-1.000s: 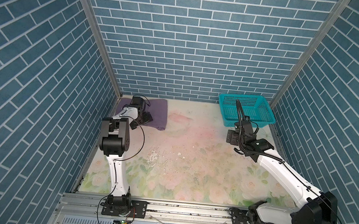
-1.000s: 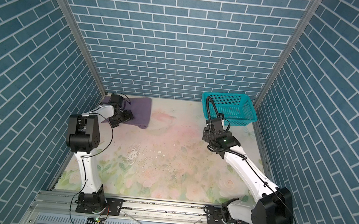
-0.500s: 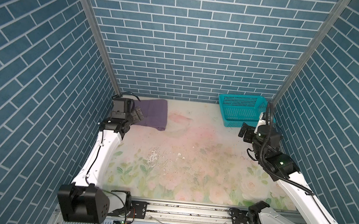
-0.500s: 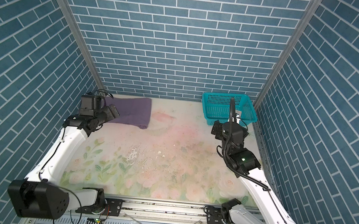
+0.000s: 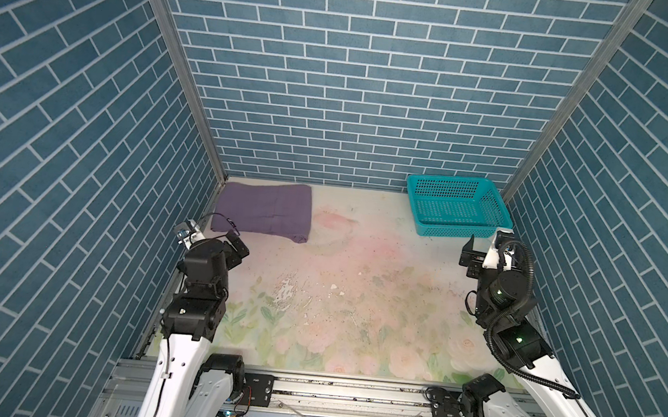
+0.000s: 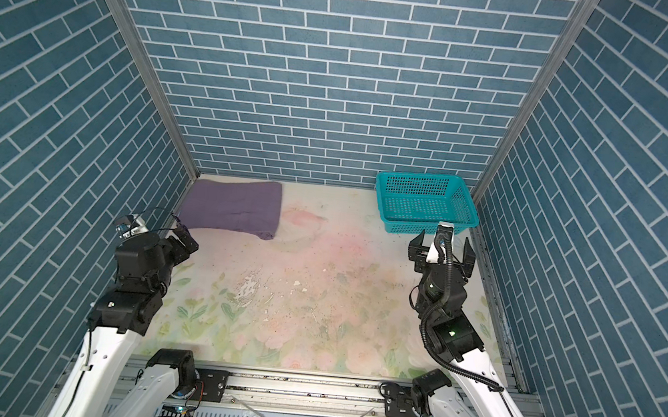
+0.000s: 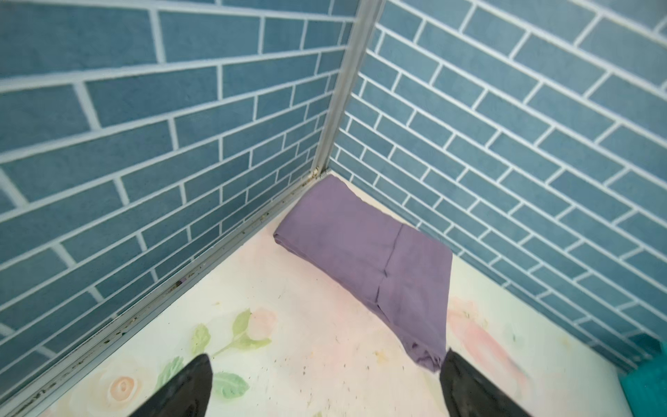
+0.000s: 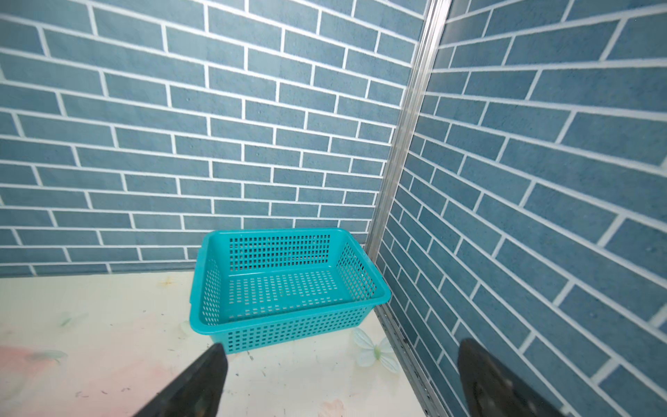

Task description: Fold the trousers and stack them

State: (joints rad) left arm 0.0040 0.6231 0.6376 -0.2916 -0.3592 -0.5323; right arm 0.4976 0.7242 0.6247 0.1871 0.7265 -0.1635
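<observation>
Your left gripper stands wide open and empty, the folded trousers lying flat just ahead of its fingertips, tucked into a corner of the table. Your right gripper is likewise spread and empty, a basket just ahead of it.

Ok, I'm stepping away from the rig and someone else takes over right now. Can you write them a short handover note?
Left gripper: open, holding nothing, above the floral table just short of the muted purple soft-fabric trousers.
Right gripper: open, holding nothing, facing the teal perforated plastic basket.
Trousers: folded into a flat rectangle in the far left corner, close to both walls.
Basket: far right corner, nothing in it.
Done: the fold and placement look finished.
Left: probably nothing, as no other garment is in view. One near corner of the fold hangs a little loose; tidy it if wanted.
</observation>
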